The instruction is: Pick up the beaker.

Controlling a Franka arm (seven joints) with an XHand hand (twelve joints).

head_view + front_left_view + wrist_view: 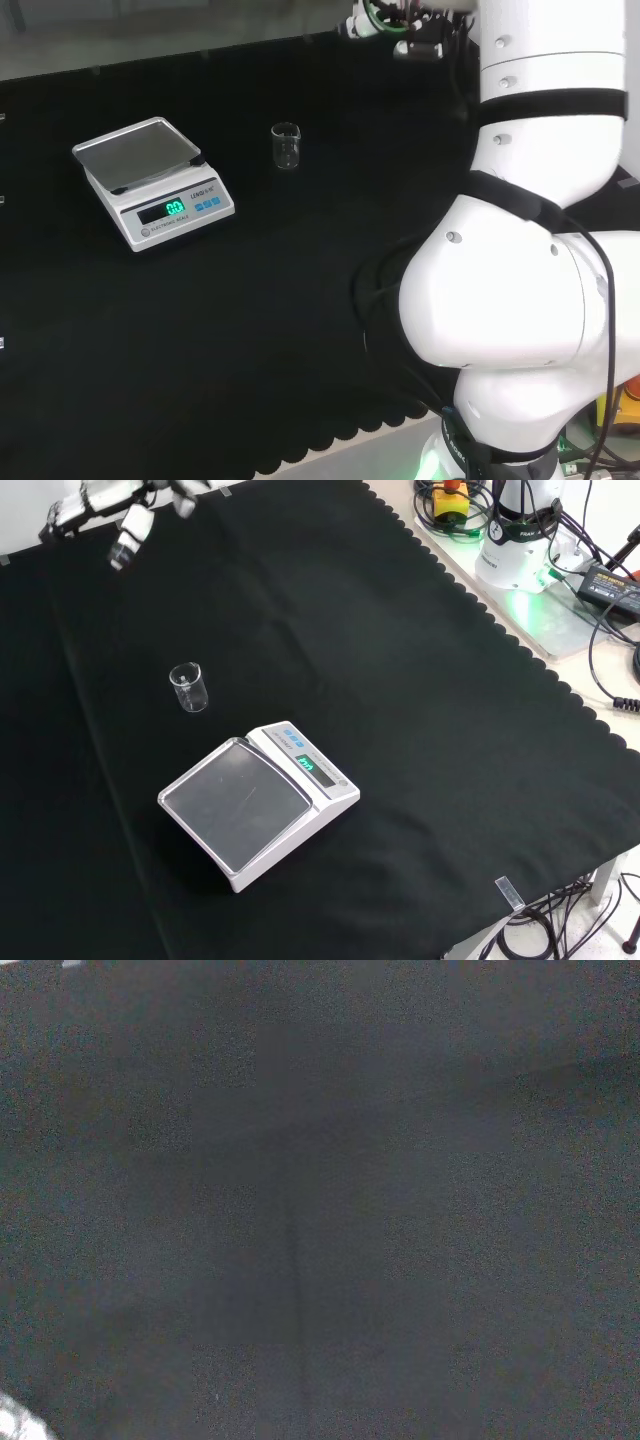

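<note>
The hand (125,515) hangs at the front view's top left corner, above the cloth's (420,730) far part; its fingers (128,535) are spread. The beaker (188,687) stands upright on the bench, well apart from the fingers, nearer the camera and a little right of them, with bare cloth between. The scale (258,802) sits just beyond the beaker, farther from the fingers. Open cloth stretches right to the scalloped edge (500,640).
</note>
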